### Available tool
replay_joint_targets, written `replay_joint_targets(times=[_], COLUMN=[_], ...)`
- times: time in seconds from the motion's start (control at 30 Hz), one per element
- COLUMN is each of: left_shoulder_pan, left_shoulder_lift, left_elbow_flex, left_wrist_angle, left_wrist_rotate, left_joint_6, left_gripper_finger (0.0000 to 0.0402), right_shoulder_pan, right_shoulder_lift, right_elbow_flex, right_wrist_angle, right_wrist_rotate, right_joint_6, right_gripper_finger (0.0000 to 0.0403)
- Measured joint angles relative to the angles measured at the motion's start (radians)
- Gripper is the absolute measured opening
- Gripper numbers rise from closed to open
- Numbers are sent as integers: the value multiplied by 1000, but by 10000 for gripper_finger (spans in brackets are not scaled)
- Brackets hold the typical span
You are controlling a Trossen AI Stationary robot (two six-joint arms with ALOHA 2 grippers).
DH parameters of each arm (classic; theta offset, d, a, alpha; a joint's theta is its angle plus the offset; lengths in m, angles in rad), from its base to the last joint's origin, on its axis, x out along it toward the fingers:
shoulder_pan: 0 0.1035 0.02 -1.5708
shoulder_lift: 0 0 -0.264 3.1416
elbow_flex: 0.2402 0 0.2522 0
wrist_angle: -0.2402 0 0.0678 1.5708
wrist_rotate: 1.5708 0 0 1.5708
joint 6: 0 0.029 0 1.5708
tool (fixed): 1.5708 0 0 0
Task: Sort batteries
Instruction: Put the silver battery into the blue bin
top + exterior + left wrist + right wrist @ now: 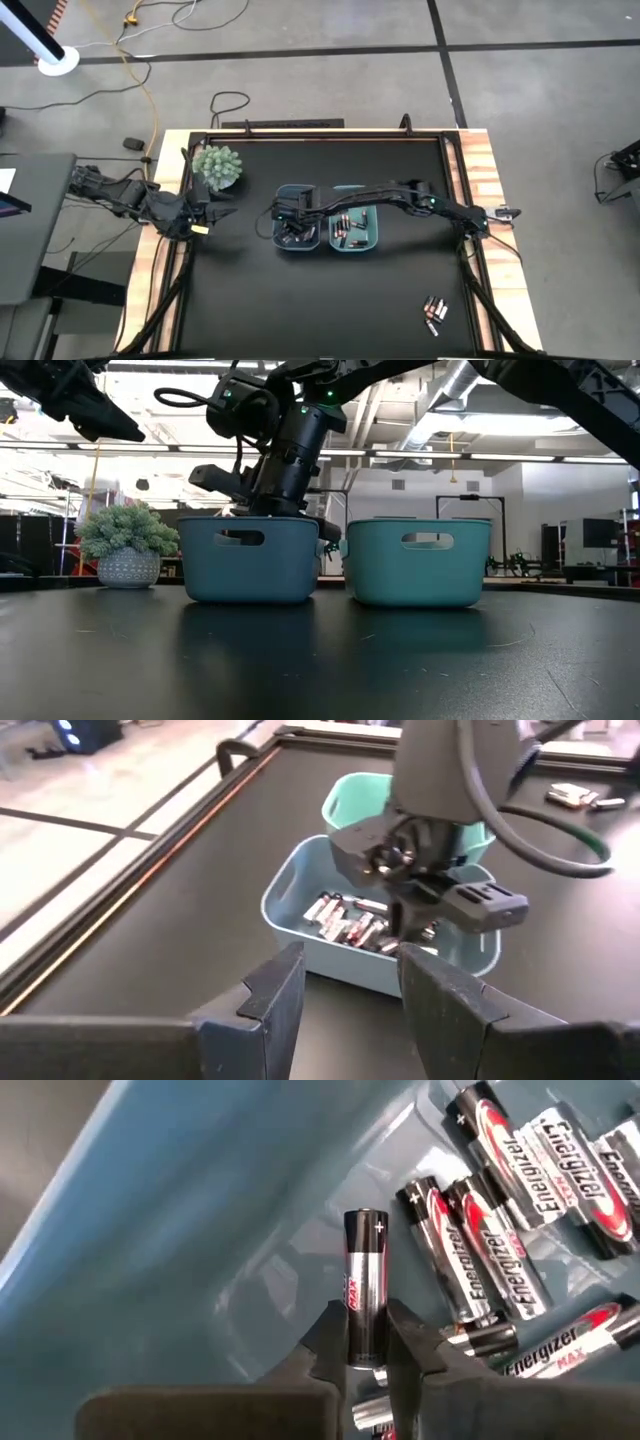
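The right gripper (367,1348) is reaching down inside the left bin (296,232), its two fingers clenching one battery (364,1288) near its lower end. That cell is standing nearly upright between the pads, plus end up toward the wrist, just above the bin's floor. Beside it, more batteries (500,1210) are lying flat on that floor, silver, black and red, several side by side and touching; at least six are showing in the right wrist view, and the frame is cutting some off. The blue wall of the bin is rising close on the other side of the held cell.

Touching the left bin, the right bin (355,230) is holding its own batteries (352,226), dark with coppery ends; their count is too small to make out from above. Near the table's (300,300) front right corner a loose cluster (434,313) of roughly five cells is lying well apart from both bins.

The right arm is stretching across over the right bin to reach the left one, hiding part of both from above.

The left gripper (222,213) is hovering with its fingers spread and empty, near a potted plant (217,167) at the table's back left, pointing toward the bins.
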Motion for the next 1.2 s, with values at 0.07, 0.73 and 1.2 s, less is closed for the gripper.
replay_joint_targets(times=[0.07,0.73,1.2], left_shoulder_pan=[0,23,23], left_shoulder_lift=[0,7,194], left_elbow_flex=[0,1,2], left_wrist_angle=[1,2,110], left_wrist_rotate=[-21,-52,-24], left_joint_6=[0,3,-88], left_gripper_finger=[158,158,158], right_shoulder_pan=[0,-29,146], right_shoulder_lift=[-1,-4,-323], right_elbow_flex=[0,224,224], right_wrist_angle=[2,-200,-526], right_wrist_rotate=[0,30,395], right_joint_6=[0,-104,-8], right_gripper_finger=[62,187,150])
